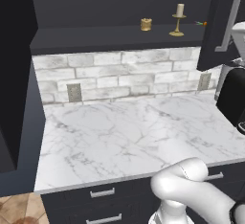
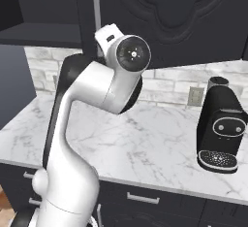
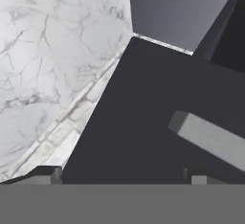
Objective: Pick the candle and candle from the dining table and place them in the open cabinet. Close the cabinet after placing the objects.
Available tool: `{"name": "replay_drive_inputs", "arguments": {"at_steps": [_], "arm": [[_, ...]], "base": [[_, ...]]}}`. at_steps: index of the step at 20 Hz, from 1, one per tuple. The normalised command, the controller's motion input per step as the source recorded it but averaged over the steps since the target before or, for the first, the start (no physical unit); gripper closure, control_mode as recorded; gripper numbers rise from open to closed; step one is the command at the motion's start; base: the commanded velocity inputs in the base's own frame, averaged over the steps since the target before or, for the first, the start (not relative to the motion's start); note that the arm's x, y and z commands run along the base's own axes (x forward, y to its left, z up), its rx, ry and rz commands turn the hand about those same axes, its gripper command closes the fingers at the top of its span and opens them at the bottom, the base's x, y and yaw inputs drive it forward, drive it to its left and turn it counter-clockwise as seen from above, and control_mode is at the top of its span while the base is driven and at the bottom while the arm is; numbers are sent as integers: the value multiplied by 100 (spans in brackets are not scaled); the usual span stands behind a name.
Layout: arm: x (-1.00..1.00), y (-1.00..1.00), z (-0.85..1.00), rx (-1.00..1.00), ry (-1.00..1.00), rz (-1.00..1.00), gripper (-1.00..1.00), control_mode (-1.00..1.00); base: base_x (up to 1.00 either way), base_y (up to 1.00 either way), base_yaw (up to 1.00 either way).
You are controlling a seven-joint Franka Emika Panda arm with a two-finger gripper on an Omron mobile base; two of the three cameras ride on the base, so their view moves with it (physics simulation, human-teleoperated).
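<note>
Both candles stand upright on the shelf of the open cabinet (image 1: 119,39), a dark charcoal wall unit with its right door partly closed. The cream candle (image 1: 179,10) sits on a slim brass candlestick toward the right end. The squat golden-tan candle (image 1: 146,24) rests to its left, apart from it, near the shelf's middle.

counter (image 1: 134,132): veined marble, polished | cabinet (image 1: 119,39): matt charcoal | candlestick (image 1: 177,26): brass
</note>
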Motion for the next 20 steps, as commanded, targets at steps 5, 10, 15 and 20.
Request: {"name": "replay_drive_inputs", "arguments": {"at_steps": [5, 10, 15, 20], "arm": [[64, 60, 12, -4, -1, -26, -100, -100], [65, 52, 9, -3, -1, -22, -100, -100], [69, 38, 6, 0, -1, -18, -100, -100], [72, 23, 1, 0, 0, -10, -100, -100]], "base": [[0, 0, 0], [0, 0, 0], [0, 0, 0], [0, 0, 0]]}}
